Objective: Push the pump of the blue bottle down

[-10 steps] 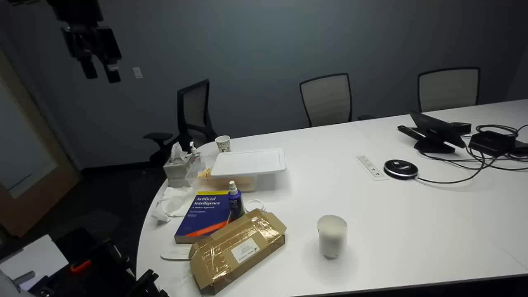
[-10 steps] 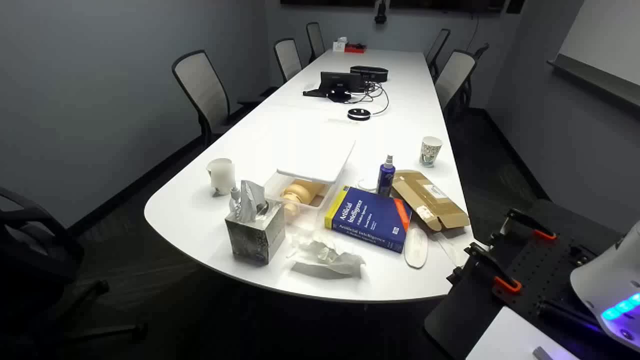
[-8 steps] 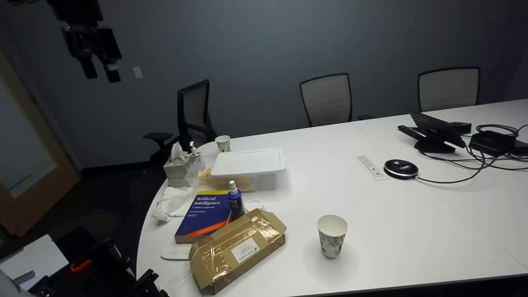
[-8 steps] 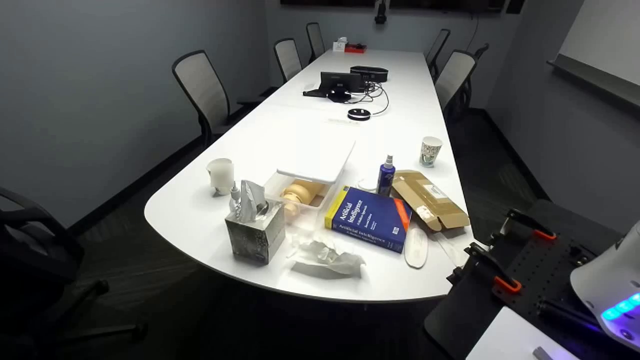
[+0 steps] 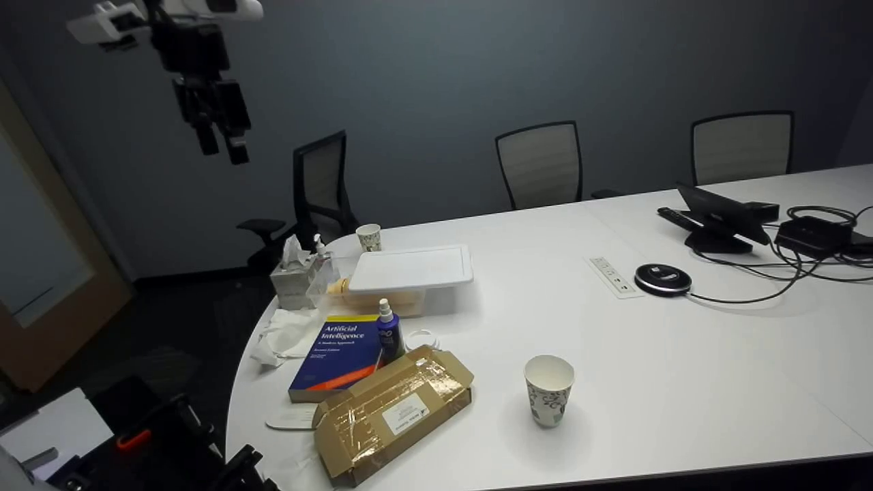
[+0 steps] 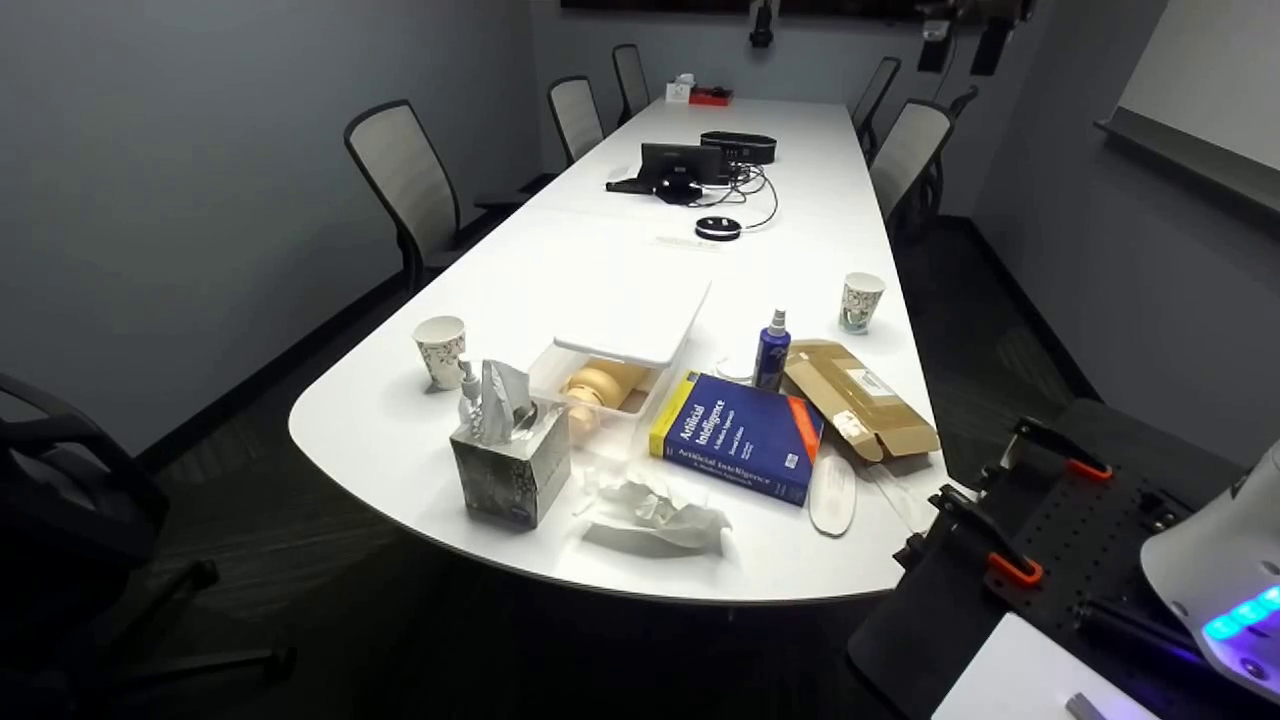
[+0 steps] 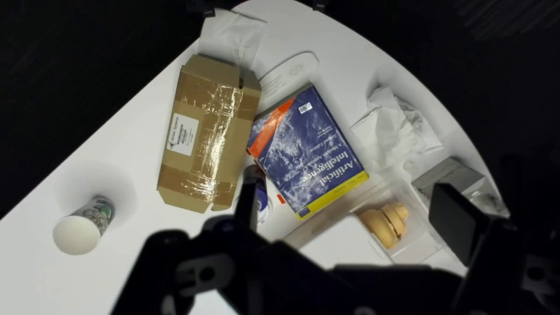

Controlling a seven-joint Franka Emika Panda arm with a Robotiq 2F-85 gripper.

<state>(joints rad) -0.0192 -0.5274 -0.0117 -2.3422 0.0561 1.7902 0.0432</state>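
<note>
The pincer [image 5: 223,146] hangs high in the air, well apart from everything on the smooth white bench [image 5: 641,382]. Its two fingers stand wide apart, with a gap between them.

A slim, round, dark blue plastic bottle [image 6: 771,358] stands on the bench between a thick blue paper book [image 5: 341,358] and a long brown cardboard box [image 5: 402,409] with shiny tape. It is just beside both; I cannot tell if it touches them. The bottle stands straight up, so its long way runs up and down. Its small white pump [image 6: 777,320] is at the top and points up. I cannot tell which way the front of the pump faces. In the wrist view, one finger hides part of the bottle.

A clear, box-shaped plastic tub [image 7: 413,245] has tan, rounded shapes [image 7: 387,223] inside; I cannot tell what they are. A flat white lid [image 5: 412,268] lies over part of the tub and leaves one end uncovered. A grey, square-sided tissue box [image 6: 512,465] has a soft white tissue [image 6: 505,400] poking out of its top. A white paper cup [image 5: 548,399] with a leafy pattern stands near the cardboard box, and its inside looks white. A matching paper cup [image 6: 440,352] stands near the tissue box.
</note>
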